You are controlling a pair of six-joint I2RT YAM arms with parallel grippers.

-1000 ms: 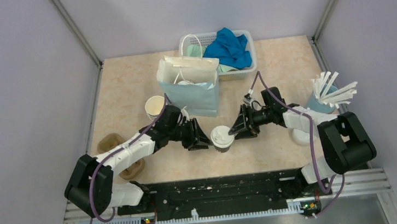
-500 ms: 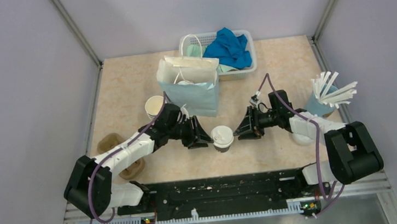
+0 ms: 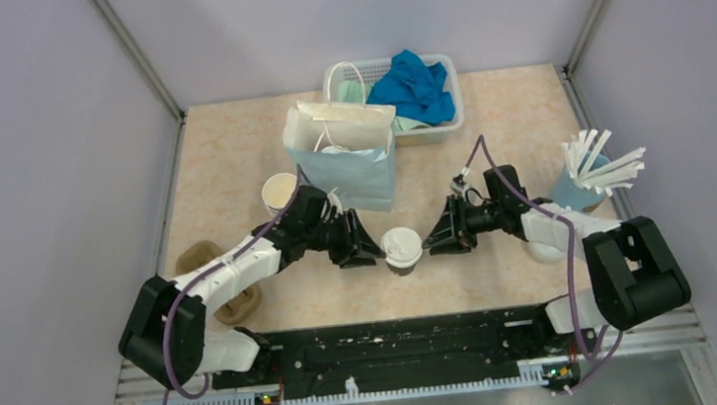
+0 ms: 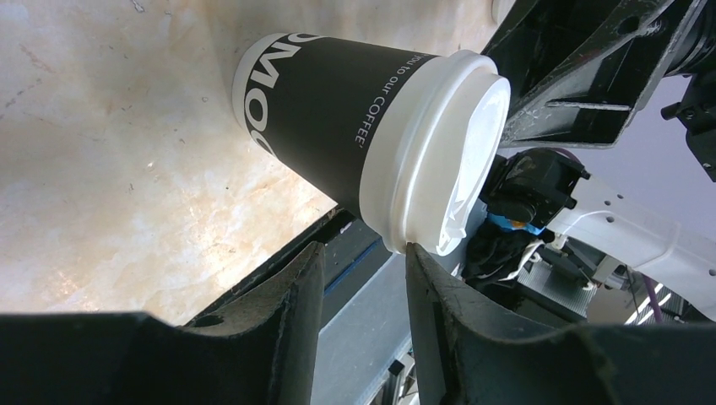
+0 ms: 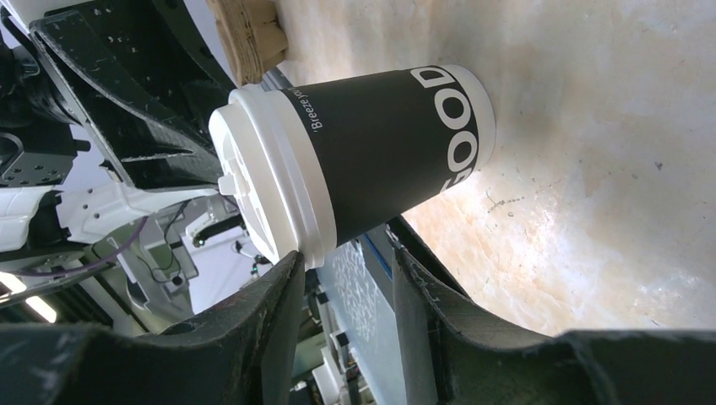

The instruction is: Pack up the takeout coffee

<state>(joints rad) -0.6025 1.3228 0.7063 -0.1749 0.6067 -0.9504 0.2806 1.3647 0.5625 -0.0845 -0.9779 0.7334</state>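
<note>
black cup [image 3: 401, 249] hemmed closely between left gripper [image 3: 373, 253] and right gripper [image 3: 430, 243]

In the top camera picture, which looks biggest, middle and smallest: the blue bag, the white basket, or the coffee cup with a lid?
1. blue bag and white basket: about alike, too close to rank.
2. lidded coffee cup: clearly the smallest.
</note>
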